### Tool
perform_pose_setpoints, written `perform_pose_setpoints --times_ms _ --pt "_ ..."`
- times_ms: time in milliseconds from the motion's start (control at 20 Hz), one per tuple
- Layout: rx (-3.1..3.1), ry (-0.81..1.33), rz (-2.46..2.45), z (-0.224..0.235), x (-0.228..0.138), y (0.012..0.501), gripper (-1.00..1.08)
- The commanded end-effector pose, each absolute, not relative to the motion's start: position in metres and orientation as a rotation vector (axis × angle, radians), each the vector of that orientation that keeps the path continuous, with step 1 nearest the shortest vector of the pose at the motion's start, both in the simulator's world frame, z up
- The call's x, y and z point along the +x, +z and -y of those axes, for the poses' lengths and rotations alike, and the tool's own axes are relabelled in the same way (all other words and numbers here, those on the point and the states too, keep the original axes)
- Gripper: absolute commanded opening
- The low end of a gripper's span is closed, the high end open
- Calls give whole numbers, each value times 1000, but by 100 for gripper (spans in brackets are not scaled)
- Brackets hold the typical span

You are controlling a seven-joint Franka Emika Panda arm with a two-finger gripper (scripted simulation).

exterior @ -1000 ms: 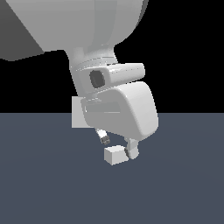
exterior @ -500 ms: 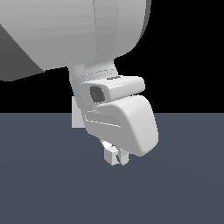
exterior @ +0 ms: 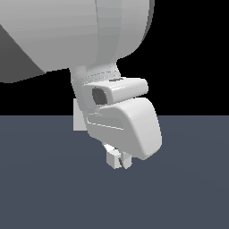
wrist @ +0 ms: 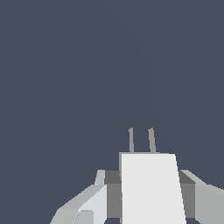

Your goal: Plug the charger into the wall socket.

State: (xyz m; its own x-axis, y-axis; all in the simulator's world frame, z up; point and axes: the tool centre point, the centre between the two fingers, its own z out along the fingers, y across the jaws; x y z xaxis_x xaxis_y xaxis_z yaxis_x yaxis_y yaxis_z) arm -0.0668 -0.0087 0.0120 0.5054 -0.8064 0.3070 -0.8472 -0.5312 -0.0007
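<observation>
Pinched between the two fingers of the gripper (exterior: 119, 160), the charger (exterior: 114, 159) sits at the foot of the arm in the exterior view, low over the dark grey floor (exterior: 53, 192). Only a small white corner of the charger shows under the bulky white hand, and its prongs cannot be seen from here. At about ten o'clock from the charger, a pale strip of the socket (exterior: 79, 117) stands upright behind the arm, well apart from the charger, most of it hidden.

Wrist view: the gripper (wrist: 148, 192) has a finger pressed on each side of the charger (wrist: 151, 188), whose white top face fills the gap. Two thin grey prongs (wrist: 141, 141) stick out of its far face, side by side, over bare floor (wrist: 87, 65).
</observation>
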Motion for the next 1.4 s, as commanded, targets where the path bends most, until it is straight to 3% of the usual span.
perform_pose_setpoints --times_ms 0,1350 --pt "2599 409 1427 8 -66 13 -100" --pt "2987 484 576 -34 -17 68 -100"
